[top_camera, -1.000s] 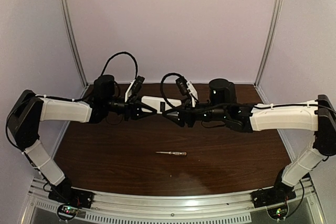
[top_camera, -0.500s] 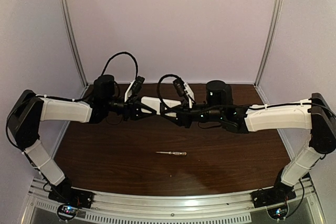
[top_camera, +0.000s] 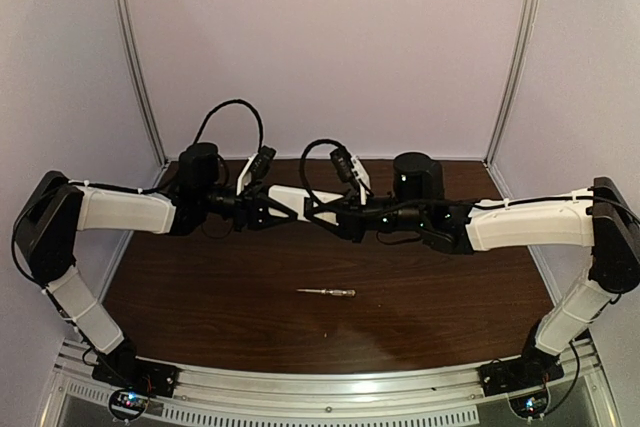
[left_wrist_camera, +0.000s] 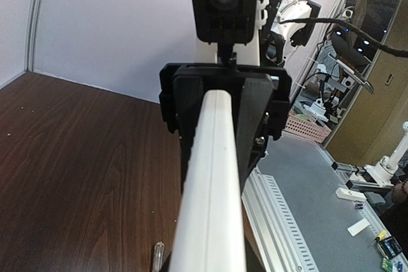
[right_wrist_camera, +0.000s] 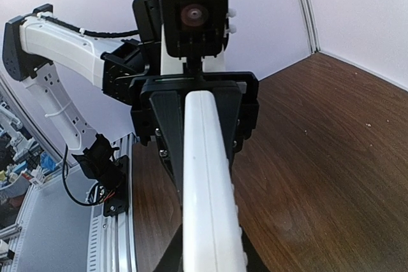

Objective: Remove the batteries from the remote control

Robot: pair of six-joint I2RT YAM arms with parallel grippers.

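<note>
The white remote control (top_camera: 296,194) hangs edge-up above the table, held between both grippers. My left gripper (top_camera: 270,209) is shut on its left end and my right gripper (top_camera: 332,213) is shut on its right end. In the left wrist view the remote (left_wrist_camera: 213,183) runs away from my jaws to the right gripper (left_wrist_camera: 224,116) clamped on its far end. In the right wrist view the remote (right_wrist_camera: 205,183) runs to the left gripper (right_wrist_camera: 194,109), with small buttons along its right side. No batteries are in view.
A thin screwdriver (top_camera: 327,292) with a clear handle lies on the dark wooden table (top_camera: 200,297) in front of the arms; its end shows in the left wrist view (left_wrist_camera: 157,254). Purple walls enclose the back and sides.
My right arm has moved slightly left toward the left gripper, and its jaws still sit around the remote's right end. The left arm and the screwdriver have stayed put.
</note>
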